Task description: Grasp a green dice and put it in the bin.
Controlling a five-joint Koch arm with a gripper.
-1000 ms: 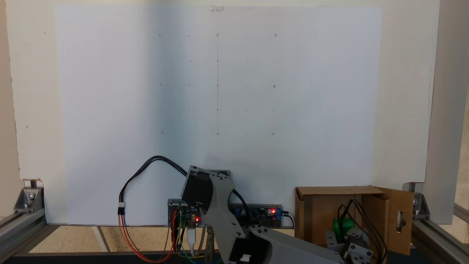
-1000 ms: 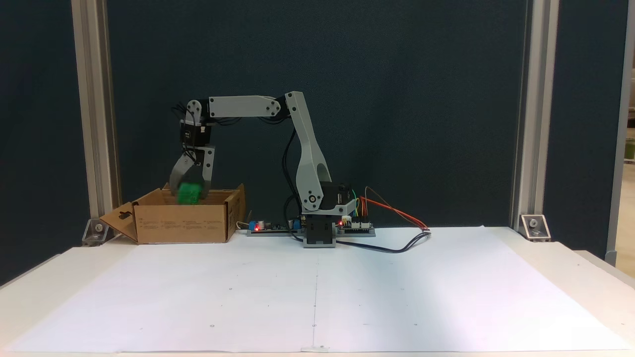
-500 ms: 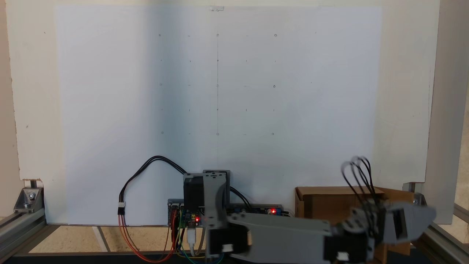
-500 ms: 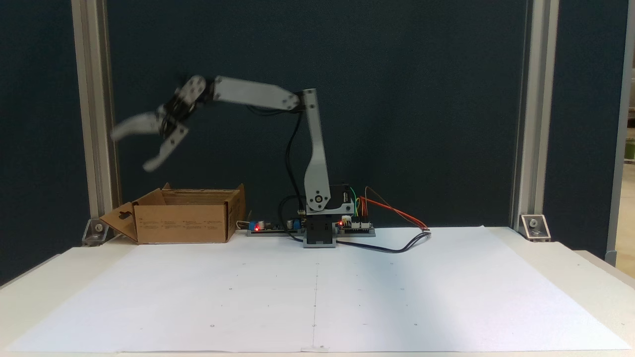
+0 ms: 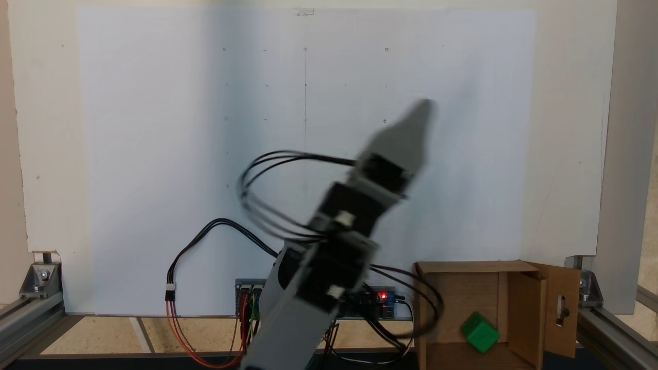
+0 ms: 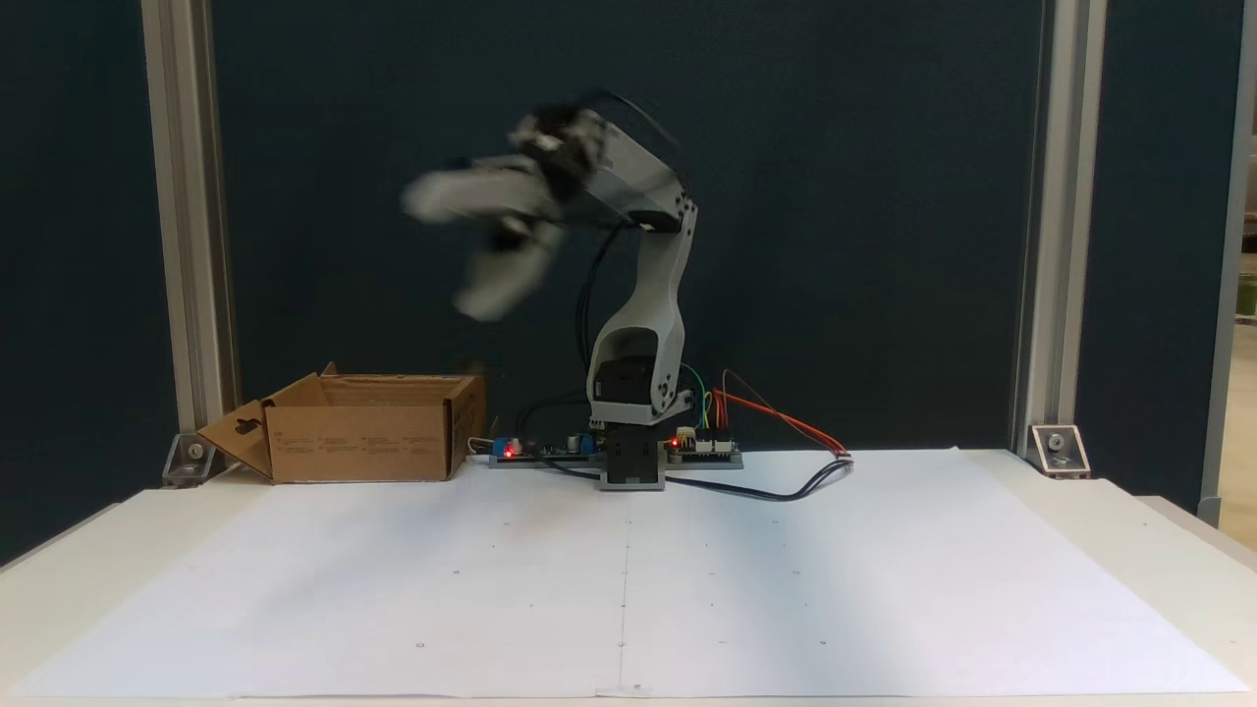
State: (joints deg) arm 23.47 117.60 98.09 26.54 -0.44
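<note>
The pincer (image 6: 447, 255) is raised high above the table (image 6: 1129, 520) and badly blurred by motion; in a fixed view its two jaws stand apart, one reaching out level and the other angling downward, with nothing between them. In a fixed view from above, one grey jaw alone shows clearly, pointing out over the white paper sheet (image 5: 154, 154) at the pincer (image 5: 424, 108).

The green dice (image 5: 479, 332) lies well below the pincer and off to its side, inside the box (image 5: 457, 293), resting tilted on the box floor near the inner cardboard wall. It touches no part of the arm. In a fixed view the box (image 6: 363, 442) sits on the table below the pincer and to its left, close beside the arm's base (image 6: 628, 462); its side flap with the slot-shaped cutout (image 6: 245, 429) folds outward, away from the arm (the dice cannot be seen past the wall from this side).

Behind the base, under the raised pincer, lie circuit boards with red lights (image 6: 511, 450) and a loop of black, red and orange cables (image 5: 177, 288).
</note>
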